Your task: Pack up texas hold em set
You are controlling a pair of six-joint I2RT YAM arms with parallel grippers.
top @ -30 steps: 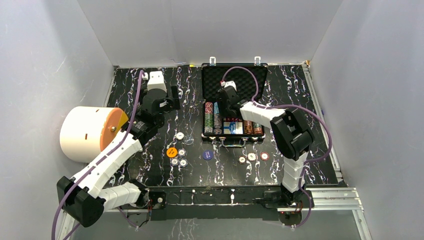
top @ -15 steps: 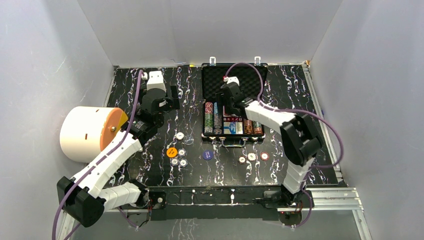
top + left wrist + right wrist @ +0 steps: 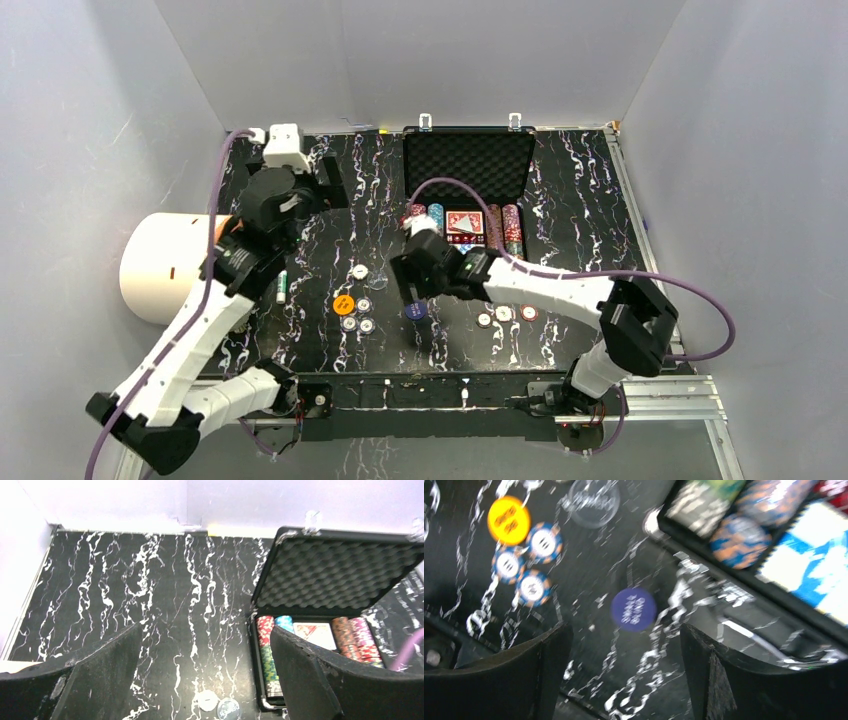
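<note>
The black briefcase [image 3: 467,163] lies open at the back of the table, its foam lid up. Rows of poker chips [image 3: 512,228] and a red card deck [image 3: 464,222] fill its tray. My right gripper [image 3: 408,285] is open and empty, hovering in front of the case just above a purple round button [image 3: 634,609]. A yellow button [image 3: 509,513] and three loose chips [image 3: 532,587] lie to its left. My left gripper [image 3: 325,190] is open and empty, high over the back left. Its view shows the case [image 3: 340,570], a white button [image 3: 207,700] and a clear button [image 3: 228,707].
A big white drum [image 3: 165,265] lies at the left edge, partly behind my left arm. A small green-and-white cylinder [image 3: 283,287] lies beside it. Three more chips [image 3: 504,313] sit in front of the case at the right. Grey walls close in the table.
My right gripper has left the case and swung forward and left, over the purple button. My left arm has lifted, now hiding the drum's orange face.
</note>
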